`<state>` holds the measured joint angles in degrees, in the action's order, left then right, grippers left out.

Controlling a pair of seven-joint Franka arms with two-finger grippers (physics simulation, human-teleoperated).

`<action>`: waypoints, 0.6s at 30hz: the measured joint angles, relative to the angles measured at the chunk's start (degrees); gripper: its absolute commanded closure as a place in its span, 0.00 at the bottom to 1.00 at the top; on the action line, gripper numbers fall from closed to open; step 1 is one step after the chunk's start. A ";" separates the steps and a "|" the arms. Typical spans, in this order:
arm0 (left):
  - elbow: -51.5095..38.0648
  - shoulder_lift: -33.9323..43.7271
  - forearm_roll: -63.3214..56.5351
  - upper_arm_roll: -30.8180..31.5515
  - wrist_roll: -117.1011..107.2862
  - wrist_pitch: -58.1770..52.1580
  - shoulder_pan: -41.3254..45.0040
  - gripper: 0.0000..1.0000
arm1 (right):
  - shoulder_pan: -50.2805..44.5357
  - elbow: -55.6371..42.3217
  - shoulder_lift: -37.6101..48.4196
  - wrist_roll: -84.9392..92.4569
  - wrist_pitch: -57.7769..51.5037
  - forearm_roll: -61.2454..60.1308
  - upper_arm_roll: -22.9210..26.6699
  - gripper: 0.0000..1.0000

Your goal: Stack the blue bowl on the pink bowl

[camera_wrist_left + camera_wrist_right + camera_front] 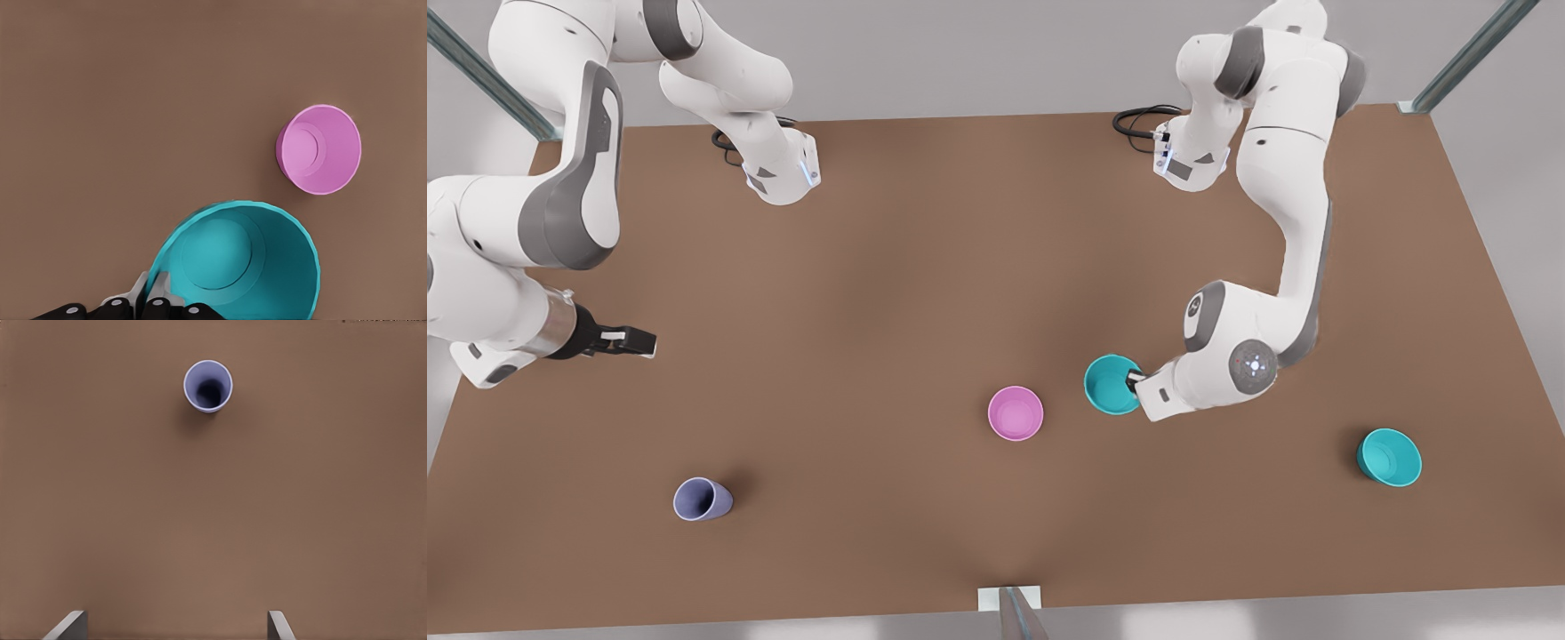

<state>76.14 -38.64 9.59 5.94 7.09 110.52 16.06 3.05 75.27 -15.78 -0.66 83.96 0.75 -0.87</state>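
Observation:
The blue bowl (1112, 384) is tilted and held at its rim on the side away from the pink bowl by my left gripper (1135, 380), on the arm at the front view's right. In the left wrist view the fingers (155, 288) pinch the rim of the blue bowl (233, 260). The pink bowl (1016, 413) stands upright on the table, a short gap to the blue bowl's left in the front view, and the left wrist view has the pink bowl (320, 149) beyond the held one. My right gripper (640, 341) waits open at the front view's left, holding nothing (177, 625).
A wider teal bowl (1389, 457) sits at the front view's far right. A lavender-blue cup (702, 499) stands near the front left, under the right wrist camera (208, 385). The brown table (889, 293) is bare at its back.

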 measured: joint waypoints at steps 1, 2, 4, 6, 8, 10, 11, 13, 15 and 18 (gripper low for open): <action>-5.92 -4.17 -0.36 -0.45 -2.00 -0.79 2.53 0.79 | -0.04 -0.04 -0.04 0.40 0.01 0.02 0.00 0.00; -9.92 -6.90 -0.63 -1.47 -3.93 -1.43 4.60 0.79 | -0.08 -0.07 -0.10 0.77 0.02 0.03 -0.04 0.00; -17.03 -11.99 -0.98 -3.26 -7.70 -2.39 7.31 0.79 | -0.15 -0.09 -0.17 1.46 0.04 0.05 -0.14 0.00; -19.55 -14.39 -1.07 -3.99 -11.37 -2.80 9.29 0.79 | -0.16 -0.10 -0.22 2.08 0.05 0.06 -0.17 0.00; -20.19 -15.44 -1.06 -4.15 -14.79 -3.06 10.58 0.79 | -0.18 -0.10 -0.27 2.63 0.08 0.06 -0.18 0.00; -20.33 -16.08 -0.75 -4.18 -17.87 -3.25 11.33 0.79 | -0.26 -0.10 -0.28 3.12 0.11 0.07 -0.18 0.00; -20.36 -16.31 -0.62 -4.18 -19.29 -3.32 11.56 0.79 | -0.30 -0.10 -0.28 3.33 0.12 0.07 -0.18 0.00; -20.31 -16.74 -0.46 -4.18 -21.93 -3.45 12.25 0.79 | -0.33 -0.06 -0.28 3.73 0.13 0.07 -0.18 0.00; -20.15 -16.87 0.06 -4.12 -24.34 -3.58 12.65 0.79 | -0.33 -0.03 -0.28 4.07 0.15 0.07 -0.20 0.00; -20.12 -17.52 0.74 -4.10 -27.50 -3.68 13.24 0.79 | -0.47 -0.02 -0.34 4.49 0.15 0.11 -0.26 0.00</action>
<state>56.02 -56.15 10.32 1.84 -20.41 106.84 29.30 2.58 75.26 -16.12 3.83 84.11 0.86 -1.13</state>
